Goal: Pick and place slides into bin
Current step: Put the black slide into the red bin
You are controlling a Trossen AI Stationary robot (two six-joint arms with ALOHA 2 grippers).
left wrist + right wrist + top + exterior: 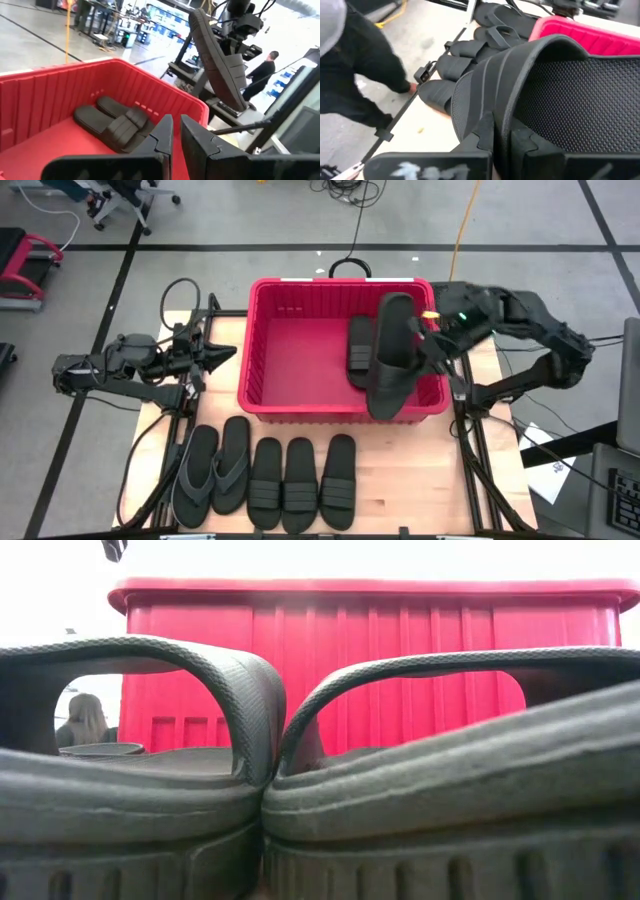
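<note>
High view shows the right pincer (425,340) clamped on a black slide (390,355), carrying it above the red bin (262,395) for dropping. One slide (360,345) lies inside. Left pincer (215,355) waits beside the bin, nearly closed and empty.

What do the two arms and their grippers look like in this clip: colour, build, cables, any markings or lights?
Both arms are dark, near black, with jointed segments. The left gripper has two flat, blocky black fingers with stepped inner edges. The right gripper has the same black fingers. A small green light shows on the right arm. Black cables trail beside the left arm.

In the low view, two slides (300,790) up close hide most of the bin (380,640)
</note>
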